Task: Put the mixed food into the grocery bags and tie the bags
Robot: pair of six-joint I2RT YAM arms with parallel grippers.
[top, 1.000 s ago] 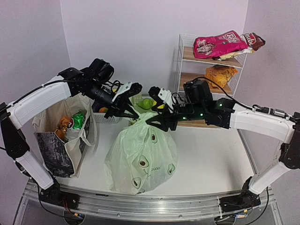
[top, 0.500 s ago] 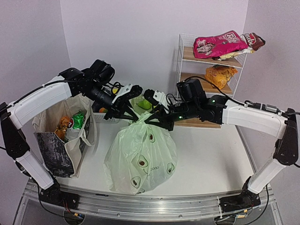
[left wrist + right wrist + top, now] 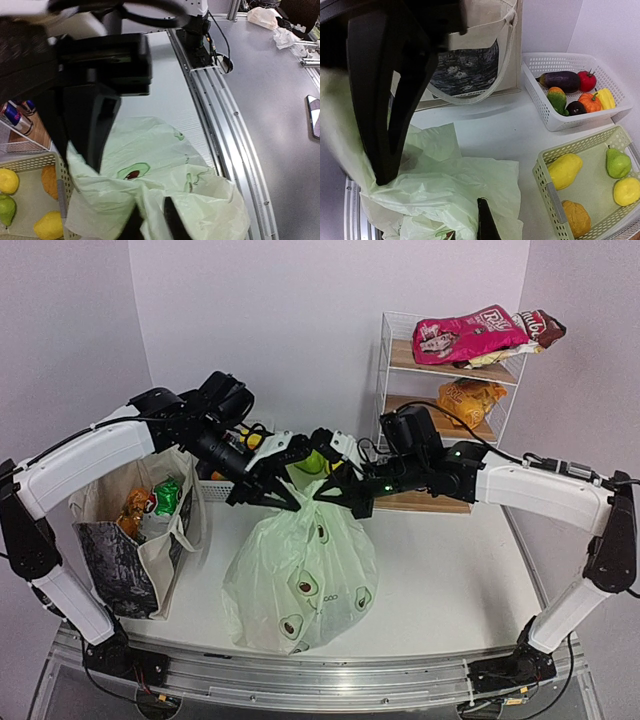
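Right now your left gripper is pinched almost shut on a fold of the pale-green plastic bag. Your right gripper is clamped fully shut on the film opposite, so the bag's mouth rises to a peak between the two sets of jaws and its full body sits on the table directly below them. I judge this to be the tying step. Keep both pinches firm, cross one handle over the other with some slack, and don't haul upward, since film this thin could tear or slip free. Just behind the jaws stand the green basket of toy fruit and the white basket, close enough for a swinging wrist to clip. On the left gripper's outer side the canvas tote stands open with snack packets inside, its handles not yet tied. Farthest off, beyond the right gripper, the wire shelf carries a pink snack packet.
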